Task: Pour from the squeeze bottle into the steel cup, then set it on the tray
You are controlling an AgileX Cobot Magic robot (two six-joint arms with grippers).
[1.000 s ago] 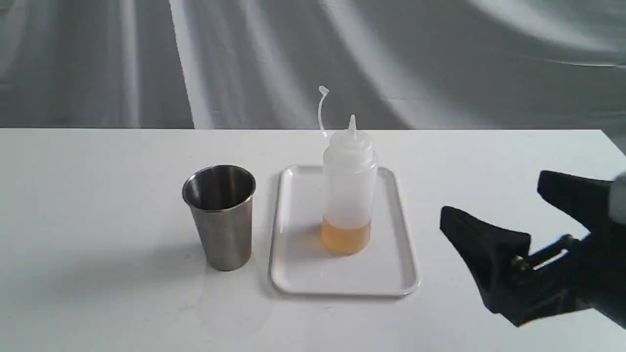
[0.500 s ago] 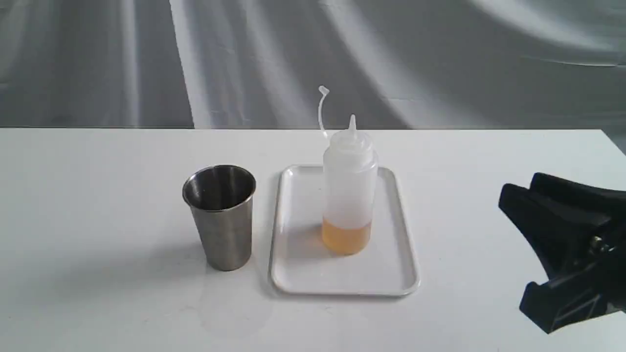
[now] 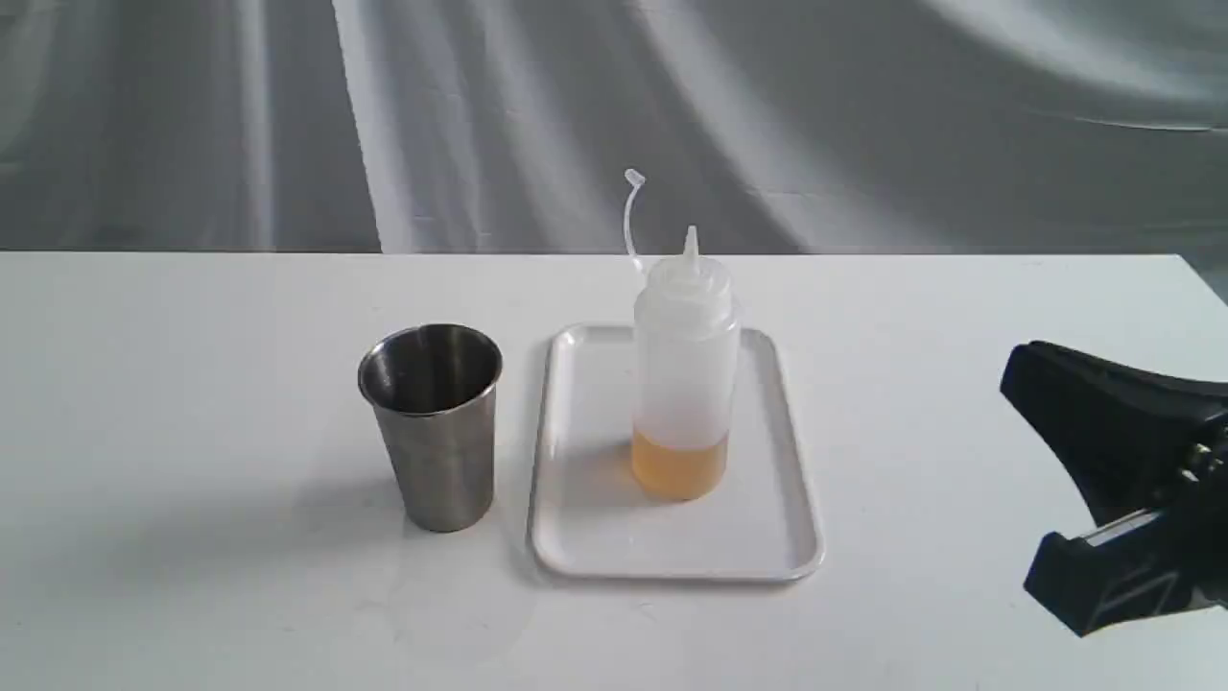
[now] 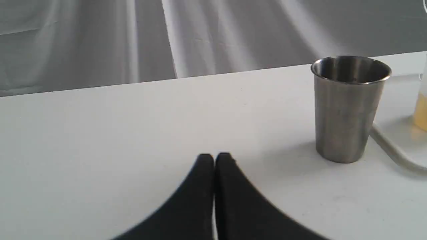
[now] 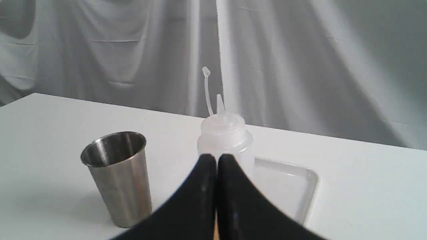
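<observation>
The squeeze bottle [image 3: 685, 369] stands upright on the white tray [image 3: 777, 537], amber liquid in its lower part, cap strap curling up behind the nozzle. The steel cup [image 3: 434, 422] stands upright on the table just left of the tray. My right gripper [image 3: 1019, 376] is far right of the tray, shut and holding nothing; its wrist view shows the tips [image 5: 216, 159] pressed together in front of the bottle [image 5: 225, 133], with the cup [image 5: 116, 175] and tray [image 5: 297, 186] beyond. My left gripper [image 4: 214, 157] is shut and empty, well apart from the cup [image 4: 348, 106]; it is outside the exterior view.
A white table [image 3: 192, 384] carries everything, with its right edge [image 3: 1199, 274] near my right arm. A grey draped cloth [image 3: 576, 115] hangs behind the table.
My right gripper has drawn back to the right, away from the tray, and its fingers have come together. Bottle, cup and tray have not moved.
</observation>
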